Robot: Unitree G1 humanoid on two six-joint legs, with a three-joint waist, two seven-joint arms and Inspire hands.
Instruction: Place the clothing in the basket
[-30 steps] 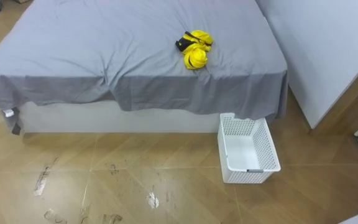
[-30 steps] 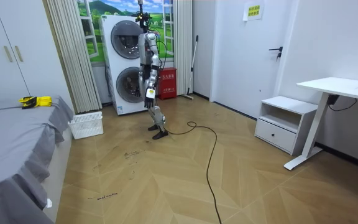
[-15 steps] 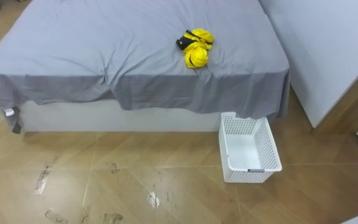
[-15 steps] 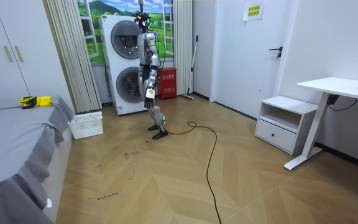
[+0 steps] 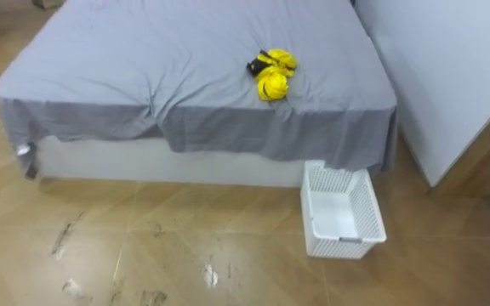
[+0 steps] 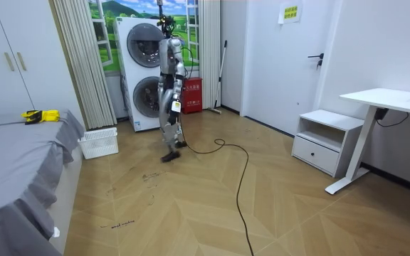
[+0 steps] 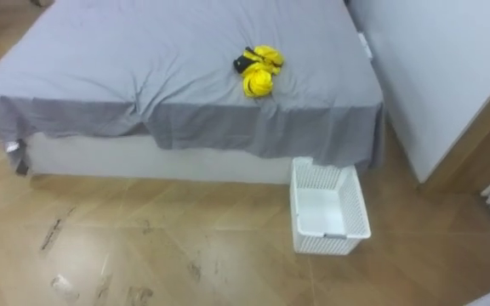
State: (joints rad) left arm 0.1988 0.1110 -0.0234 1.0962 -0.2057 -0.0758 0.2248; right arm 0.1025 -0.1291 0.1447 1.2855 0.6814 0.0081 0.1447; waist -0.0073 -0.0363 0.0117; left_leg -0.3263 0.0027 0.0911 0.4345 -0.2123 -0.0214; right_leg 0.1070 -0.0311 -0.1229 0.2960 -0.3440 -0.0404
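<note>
Between the earlier room pictures and this one, a stride is taken. The robot, formerly planted on the wooden floor in front of the stacked washing machines (image 6: 141, 71), is now caught mid-step and is carried a little toward the room view's left, where the bed (image 5: 168, 59) stands. In the eye views the whole scene is shifted slightly, which is read as the head camera's own travel; the things themselves are not moved. The approach is thus judged to be under way, and nothing of the task proper is yet done.

The yellow clothes (image 5: 270, 74), a small bundle with a black part at one side, are found lying on the grey sheet, near the bed's edge toward the robot's right. The white perforated basket (image 5: 340, 248) is set on the floor just beside that same corner of the bed, below the bundle and a little further to the right. It is seen to be empty.

In the room view the left hand (image 6: 176, 107) and the right hand (image 6: 163, 108) are hung low at the robot's sides. They are too small there for it to be told whether the fingers are spread or curled. Nothing is seen to be carried. Both hands are kept well apart from the clothes, with a stretch of open floor between.
</note>
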